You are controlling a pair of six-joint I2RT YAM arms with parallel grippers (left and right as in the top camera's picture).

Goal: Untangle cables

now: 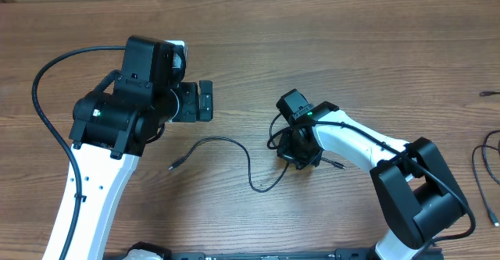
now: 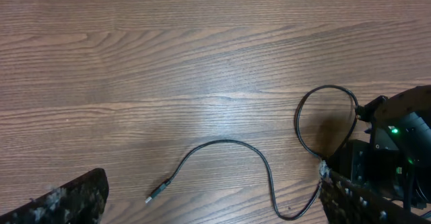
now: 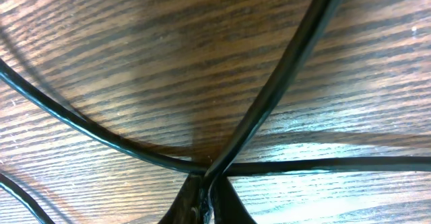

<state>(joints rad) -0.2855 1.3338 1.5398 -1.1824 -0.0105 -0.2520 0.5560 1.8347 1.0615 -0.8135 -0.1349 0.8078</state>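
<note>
Cables: thin black flexible cables (image 3: 283,72) lie on the brown wood-grain table (image 1: 351,49), right of centre, bunched in loops under the right arm's tool.
Loose strand: one cord snakes left from that bunch in an S-curve and ends in a small plug end (image 2: 156,196), lying free.
Right gripper (image 1: 300,157): down on the bunch, fingertips (image 3: 202,200) pinched together on a cable that rises between them.
Left gripper (image 1: 205,101): well left of the bunch, fingers (image 2: 67,200) spread wide, gripping nothing.
Edge strands (image 1: 486,174): more thin black cord at the table's right edge, well apart.
</note>
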